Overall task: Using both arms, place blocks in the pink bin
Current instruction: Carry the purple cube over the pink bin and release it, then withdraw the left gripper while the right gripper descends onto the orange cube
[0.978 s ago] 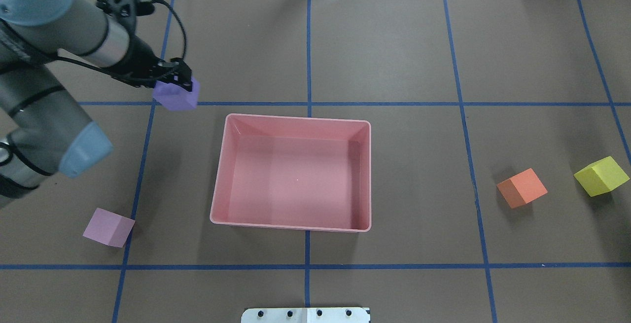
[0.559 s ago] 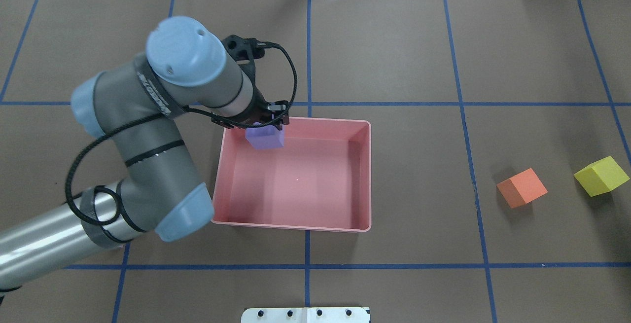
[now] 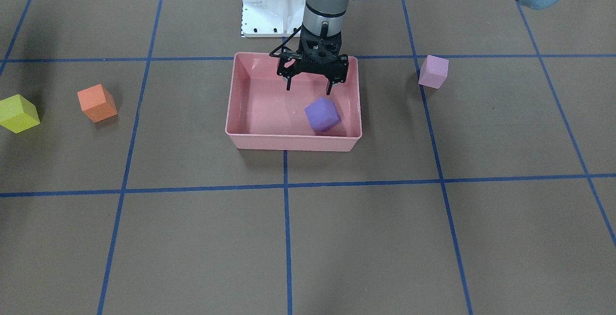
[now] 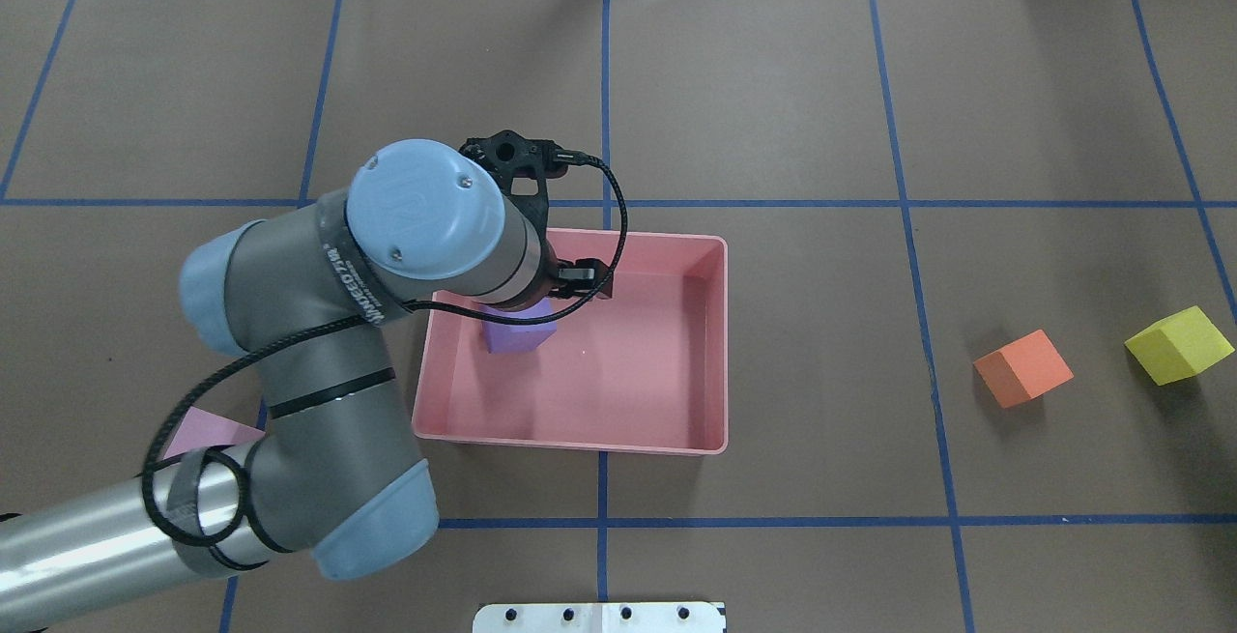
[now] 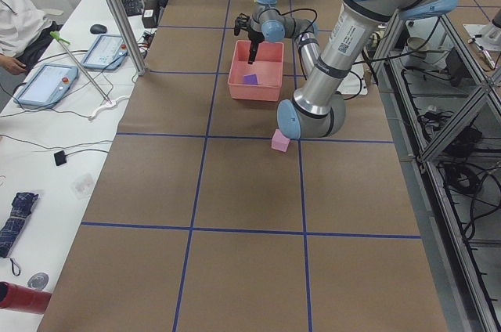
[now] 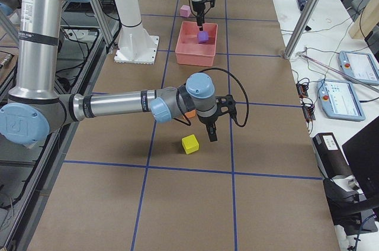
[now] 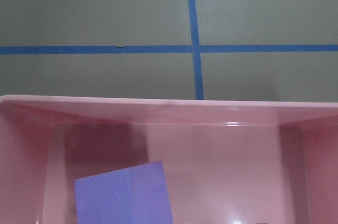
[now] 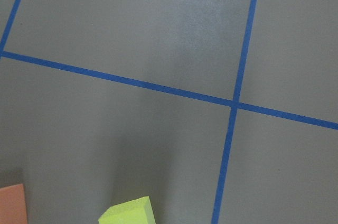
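Purple block matte cube; pink bin glossy

Glossy plastic pink bin; matte purple block

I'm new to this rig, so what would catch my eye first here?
The left gripper hangs open over the pink bin, the purple block free inside below it. Outside it on the table sit the pale pink block, the orange block and the yellow block.

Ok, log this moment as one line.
left gripper: open over bin | purple block: in bin, free | pink block, orange block, yellow block: on table | right gripper: near yellow block, open
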`<state>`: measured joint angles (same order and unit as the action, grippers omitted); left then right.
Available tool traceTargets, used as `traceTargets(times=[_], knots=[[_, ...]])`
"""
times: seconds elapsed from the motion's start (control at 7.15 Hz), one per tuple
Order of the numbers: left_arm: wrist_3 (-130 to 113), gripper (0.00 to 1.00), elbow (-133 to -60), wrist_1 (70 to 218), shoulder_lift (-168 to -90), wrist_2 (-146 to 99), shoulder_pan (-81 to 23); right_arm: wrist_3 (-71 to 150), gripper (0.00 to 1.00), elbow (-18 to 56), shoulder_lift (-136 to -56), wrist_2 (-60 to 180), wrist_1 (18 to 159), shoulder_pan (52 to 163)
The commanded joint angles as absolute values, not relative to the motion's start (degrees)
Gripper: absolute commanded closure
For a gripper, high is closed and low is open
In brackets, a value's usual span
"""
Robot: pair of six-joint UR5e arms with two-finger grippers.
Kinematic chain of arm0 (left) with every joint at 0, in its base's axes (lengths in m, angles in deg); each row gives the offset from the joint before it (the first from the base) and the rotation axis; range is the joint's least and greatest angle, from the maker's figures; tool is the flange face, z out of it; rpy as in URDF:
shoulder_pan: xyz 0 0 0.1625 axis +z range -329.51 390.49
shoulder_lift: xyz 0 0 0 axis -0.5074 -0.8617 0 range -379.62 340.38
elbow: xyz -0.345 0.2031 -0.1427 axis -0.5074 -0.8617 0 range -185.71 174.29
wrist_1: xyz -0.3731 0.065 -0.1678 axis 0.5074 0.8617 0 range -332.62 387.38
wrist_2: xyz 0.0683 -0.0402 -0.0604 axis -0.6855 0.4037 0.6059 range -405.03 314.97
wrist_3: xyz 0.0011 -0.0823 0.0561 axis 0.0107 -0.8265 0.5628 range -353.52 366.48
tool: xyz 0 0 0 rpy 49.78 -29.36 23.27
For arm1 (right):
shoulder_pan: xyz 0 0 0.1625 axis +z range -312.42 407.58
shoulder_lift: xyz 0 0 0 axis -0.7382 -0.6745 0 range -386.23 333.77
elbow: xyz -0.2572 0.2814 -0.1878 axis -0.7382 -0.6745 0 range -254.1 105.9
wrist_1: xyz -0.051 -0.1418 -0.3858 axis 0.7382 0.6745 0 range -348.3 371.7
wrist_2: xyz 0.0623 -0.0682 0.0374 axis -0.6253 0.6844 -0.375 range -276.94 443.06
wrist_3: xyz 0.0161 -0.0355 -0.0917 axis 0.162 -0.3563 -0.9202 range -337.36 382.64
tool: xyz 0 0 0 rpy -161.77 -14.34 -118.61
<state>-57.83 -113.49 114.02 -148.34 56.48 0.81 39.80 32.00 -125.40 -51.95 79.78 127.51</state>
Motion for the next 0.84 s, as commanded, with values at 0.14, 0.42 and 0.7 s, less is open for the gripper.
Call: traceTargets(times=[0.14,0.42,0.7], knots=[[-33.92,0.00,-119.61,111.84,-135.84,64.99,-14.11,46.81,0.00,32.34,-125.63,-49.31,69.38,114.15],[-33.59,0.00,-119.61,111.84,-135.29,65.01,-15.04,53.61,0.00,34.78,-126.07,-42.66,69.18,105.55],[-33.86,0.00,-119.61,111.84,-135.37,65.01,-14.86,60.30,0.00,37.33,-126.25,-35.97,68.22,96.75]])
